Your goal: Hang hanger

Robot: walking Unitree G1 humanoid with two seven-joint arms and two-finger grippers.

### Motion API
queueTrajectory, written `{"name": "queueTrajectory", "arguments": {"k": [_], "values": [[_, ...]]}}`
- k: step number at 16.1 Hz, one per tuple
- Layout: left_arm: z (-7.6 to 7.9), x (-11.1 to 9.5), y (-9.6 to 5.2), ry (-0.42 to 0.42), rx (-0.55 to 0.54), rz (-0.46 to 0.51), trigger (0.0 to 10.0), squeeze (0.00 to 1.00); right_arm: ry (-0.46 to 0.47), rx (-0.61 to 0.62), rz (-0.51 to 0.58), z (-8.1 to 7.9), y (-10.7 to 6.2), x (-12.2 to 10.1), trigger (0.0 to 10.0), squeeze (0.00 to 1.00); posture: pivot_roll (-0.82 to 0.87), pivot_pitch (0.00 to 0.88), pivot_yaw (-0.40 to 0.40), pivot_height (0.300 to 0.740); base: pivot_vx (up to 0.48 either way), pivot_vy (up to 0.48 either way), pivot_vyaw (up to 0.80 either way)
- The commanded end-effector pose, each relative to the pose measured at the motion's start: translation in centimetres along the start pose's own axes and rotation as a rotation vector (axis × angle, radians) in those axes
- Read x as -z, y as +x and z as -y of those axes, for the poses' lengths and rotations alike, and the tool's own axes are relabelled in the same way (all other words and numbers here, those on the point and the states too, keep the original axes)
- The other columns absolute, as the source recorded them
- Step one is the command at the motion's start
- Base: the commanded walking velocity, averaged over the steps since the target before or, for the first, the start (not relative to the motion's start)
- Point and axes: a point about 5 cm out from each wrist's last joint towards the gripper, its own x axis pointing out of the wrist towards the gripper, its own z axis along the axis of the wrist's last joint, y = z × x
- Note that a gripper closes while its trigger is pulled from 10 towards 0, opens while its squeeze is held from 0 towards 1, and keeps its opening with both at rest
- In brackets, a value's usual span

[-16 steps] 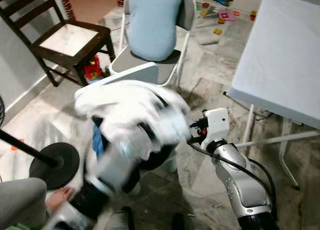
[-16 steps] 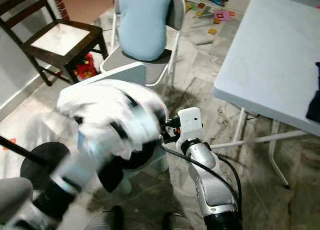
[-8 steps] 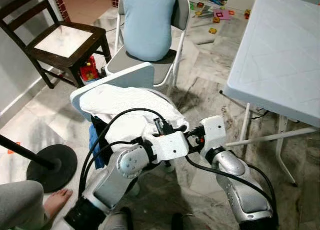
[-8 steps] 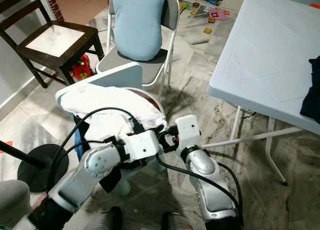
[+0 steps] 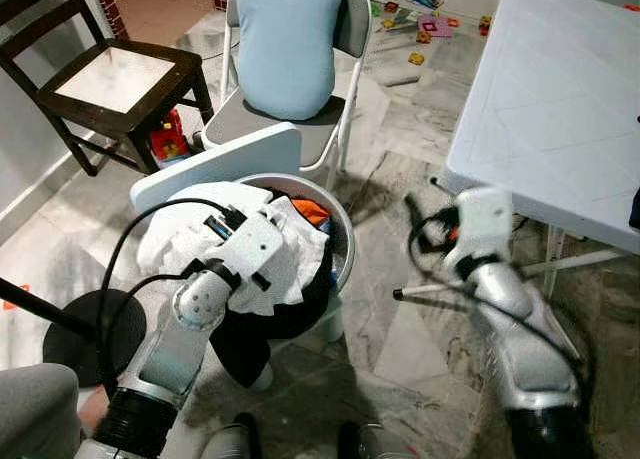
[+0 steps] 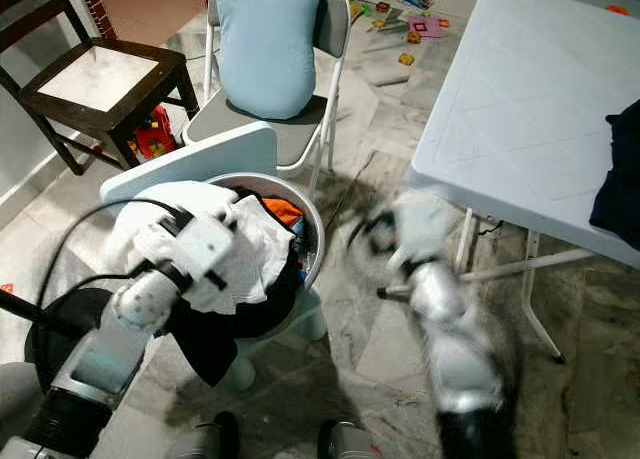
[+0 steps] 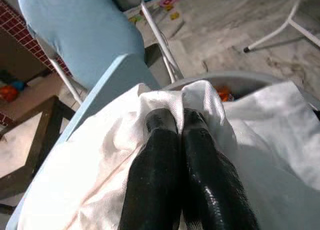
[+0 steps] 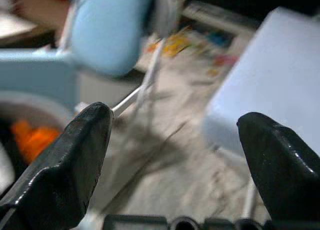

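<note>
No hanger can be made out. A white cloth (image 5: 290, 254) lies heaped over a round grey laundry basket (image 5: 338, 219) on a small light blue chair in front of me. My left arm (image 5: 200, 304) reaches up to it. In the left wrist view my left gripper (image 7: 172, 122) is shut, its black fingers pressed together with a fold of the white cloth (image 7: 100, 155) bunched around the tips. My right arm (image 5: 490, 269) is blurred to the right of the basket, beside the table. My right gripper (image 8: 175, 117) is open wide with nothing between its fingers.
An orange garment (image 5: 312, 211) and black clothing (image 5: 270, 329) fill the basket, with a light blue chair backrest behind. Beyond it stand a folding chair holding a blue cushion (image 5: 285, 39) and a wooden chair (image 5: 110, 79). A white table (image 5: 560, 99) is at the right, a black stand base (image 5: 70, 334) at the left.
My left arm has drawn back to the left onto the white cloth. My right arm has swung right, away from the basket, and is blurred. The camera has shifted a little.
</note>
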Motion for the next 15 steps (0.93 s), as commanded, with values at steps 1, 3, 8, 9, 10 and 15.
{"name": "queueTrajectory", "arguments": {"k": [1, 3, 8, 9, 10, 15], "values": [[0.7, 0.2, 0.0, -0.007, 0.026, -0.010, 10.0, 0.00, 0.025, -0.006, -0.004, 0.3, 0.1, 0.0, 10.0, 0.00, -0.02, 0.210, -0.094, 0.740, 0.000, 0.000, 0.00], [1.3, 0.3, 0.2, -0.008, 0.087, -0.009, 10.0, 0.00, 0.037, -0.045, 0.010, 0.2, 0.2, -0.7, 10.0, 0.00, -0.03, 0.214, -0.091, 0.740, 0.000, 0.000, 0.00], [5.5, -1.2, 0.5, 0.078, 0.367, 0.078, 10.0, 0.00, 0.021, -0.036, -0.012, 1.1, -1.3, -0.2, 10.0, 0.00, -0.06, 0.225, -0.075, 0.740, 0.000, 0.000, 0.00], [7.4, -1.9, -0.1, 0.086, 0.483, 0.123, 10.0, 0.00, 0.024, -0.028, -0.014, 1.2, -1.5, -0.2, 10.0, 0.00, -0.07, 0.229, -0.072, 0.740, 0.000, 0.000, 0.00], [8.5, -2.3, -0.6, 0.099, 0.545, 0.151, 10.0, 0.00, 0.025, -0.027, -0.015, 1.2, -1.6, -0.2, 10.0, 0.00, -0.07, 0.230, -0.071, 0.740, 0.000, 0.000, 0.00], [11.1, -2.7, -2.0, 0.114, 0.677, 0.185, 10.0, 0.00, 0.024, -0.047, -0.037, 1.0, -1.9, 0.0, 10.0, 0.00, -0.06, 0.243, -0.084, 0.740, 0.000, 0.000, 0.00]]}}
